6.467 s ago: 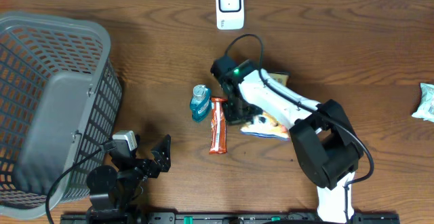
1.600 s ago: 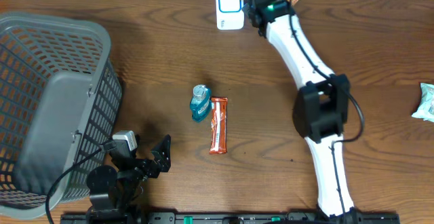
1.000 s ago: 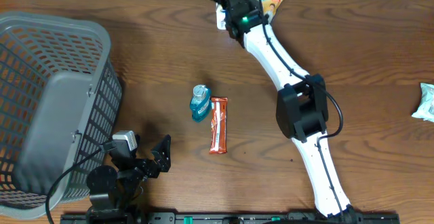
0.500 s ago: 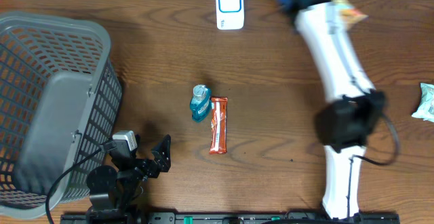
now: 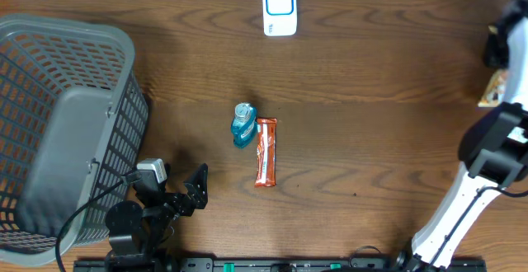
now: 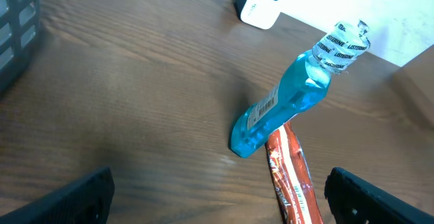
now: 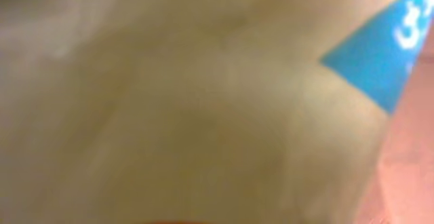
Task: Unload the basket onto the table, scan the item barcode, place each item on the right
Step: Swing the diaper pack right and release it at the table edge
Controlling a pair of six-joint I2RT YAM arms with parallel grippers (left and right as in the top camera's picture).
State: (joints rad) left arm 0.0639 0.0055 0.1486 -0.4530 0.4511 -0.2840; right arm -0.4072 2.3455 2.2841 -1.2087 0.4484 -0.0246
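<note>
R gripper closed on snack packet at far right table edge, well apart from scanner. L gripper wide open near basket. Blue bottle just beside orange bar, mid-table.

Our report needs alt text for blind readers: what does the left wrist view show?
A blue mouthwash bottle, barcode label facing the camera, beside an orange snack bar on a wooden table; a white scanner sits behind.
</note>
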